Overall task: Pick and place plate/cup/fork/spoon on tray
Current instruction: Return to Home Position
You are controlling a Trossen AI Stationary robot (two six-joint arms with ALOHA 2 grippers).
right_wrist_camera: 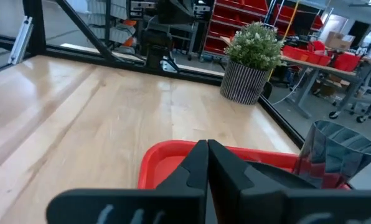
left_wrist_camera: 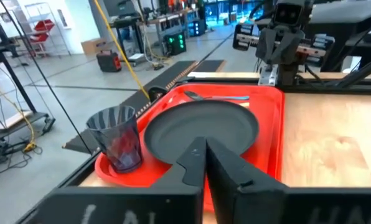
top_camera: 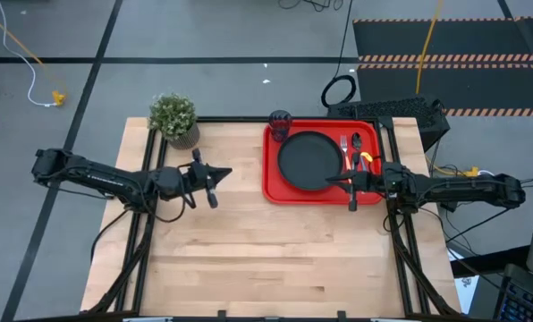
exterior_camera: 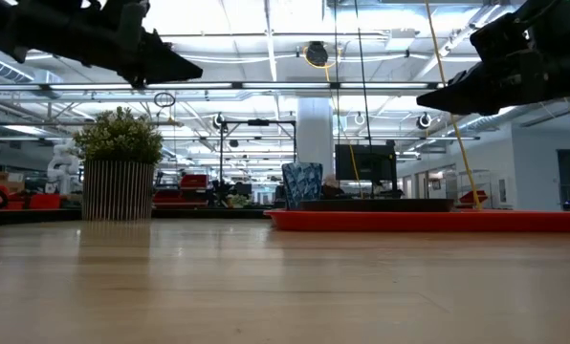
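Wood table (top_camera: pixel 275 250) largely bare; plant (top_camera: pixel 174 117) at far-left corner. Tray (top_camera: pixel 274 183) at far-right holds plate (top_camera: pixel 309 159), cup (top_camera: pixel 279 121), fork (top_camera: pixel 345 148), spoon (top_camera: pixel 358 143). Left gripper (top_camera: pixel 215 185) and right gripper (top_camera: pixel 351 186) are closed, empty.

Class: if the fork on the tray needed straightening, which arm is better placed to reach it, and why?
Right. The right gripper hangs over the tray beside the fork; the left gripper hangs over bare table, farther off.
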